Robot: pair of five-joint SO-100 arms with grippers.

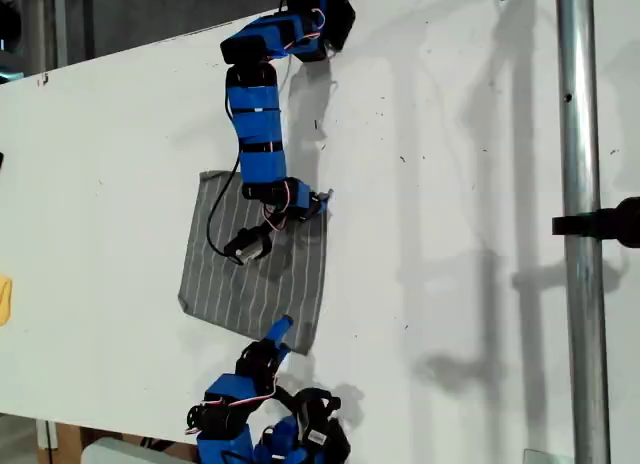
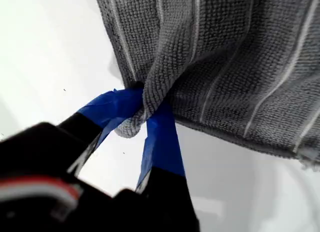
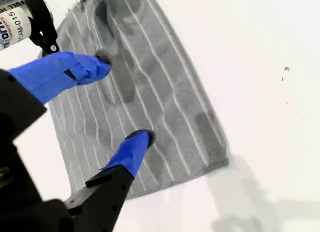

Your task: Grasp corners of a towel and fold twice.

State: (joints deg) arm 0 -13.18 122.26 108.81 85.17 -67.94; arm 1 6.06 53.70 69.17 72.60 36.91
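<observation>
Grey striped cloth, the towel (image 1: 228,284), is lying almost flat on the white table (image 1: 450,184); the first claw (image 1: 318,199) is clenching one corner (image 2: 131,127), at the exterior view's upper right of the cloth, and bunching it between the blue tips; the second claw (image 1: 275,336) is hanging spread wide over the fabric, gripping nothing, just beside the near corner (image 3: 224,161). Trouble is likely coming from that mismatch, I think; if the first claw (image 2: 142,104) is lifting alone, the towel (image 3: 165,92) is going to drag and twist; the second claw (image 3: 125,102), closing where it is, risks pinching mid-cloth rather than the corner.
</observation>
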